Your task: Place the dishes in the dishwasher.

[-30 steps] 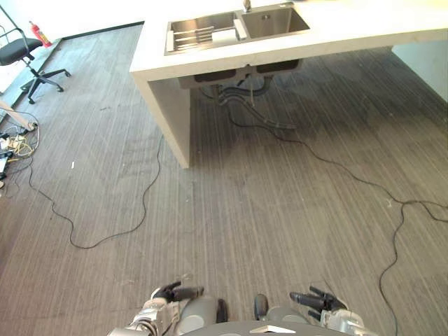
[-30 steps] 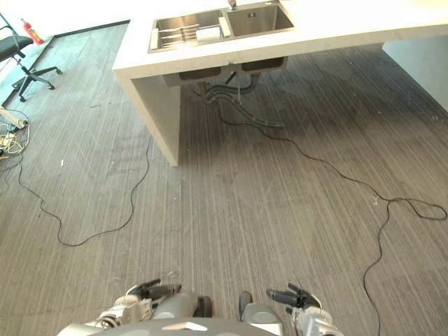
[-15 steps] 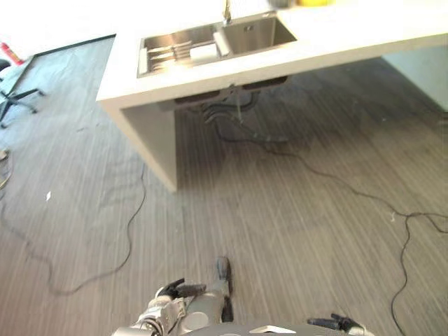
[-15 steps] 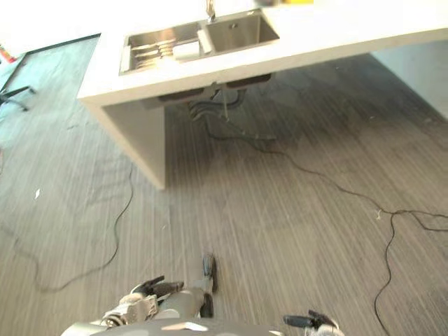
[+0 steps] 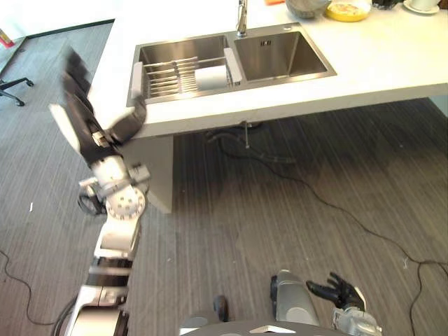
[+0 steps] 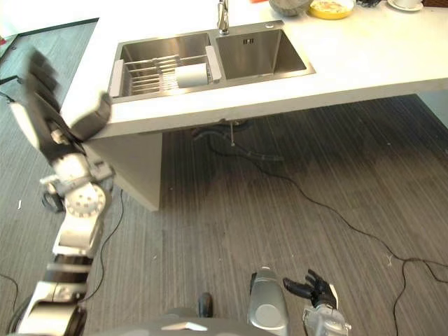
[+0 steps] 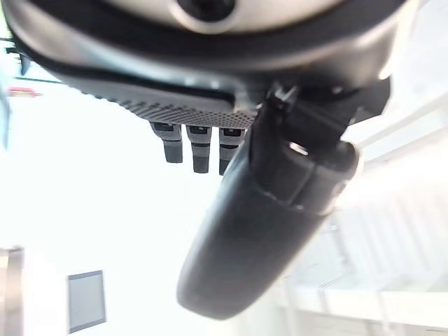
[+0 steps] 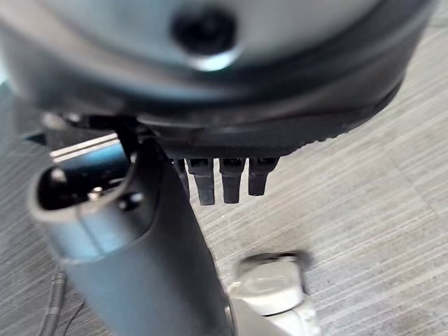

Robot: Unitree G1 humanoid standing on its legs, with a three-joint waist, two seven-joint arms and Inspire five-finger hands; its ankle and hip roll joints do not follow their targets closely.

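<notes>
I see the left hand [image 5: 87, 119] raised high on the left, just in front of the near-left corner of the counter [image 5: 392, 63]; its dark fingers are straight and fanned apart, the thumb sticking out toward the counter edge, nothing in its hold. The left wrist view agrees — stubby fingertips in a row, rounded dark thumb clear of them, bright background beyond.

The right hand [image 5: 341, 292] hangs low at the near right above the floor [image 5: 315, 210], fingers loosely spread and empty. In the right wrist view the thumb is a smooth dark cylinder with the ribbed fingertips beside it, over the striped floor.

Counter: matte white slab with a thick square edge, carried on a white panel leg at its left end. Set into it is a brushed stainless double sink [image 5: 231, 64], rectangular basins with sharp corners. The left basin holds a wire rack [image 5: 164, 75] of thin parallel metal rods, with a white cylindrical object [image 5: 211, 76] lying at its right end. A chrome tap [image 5: 241, 17] stands behind the divider.

Dishes at the far right of the counter — a grey bowl [image 5: 306, 7], a shallow yellow bowl [image 5: 348, 10], a white cup on a saucer [image 5: 425, 5].

Floor is grey, fine-lined plank texture. I can read no writing or labels anywhere.
</notes>
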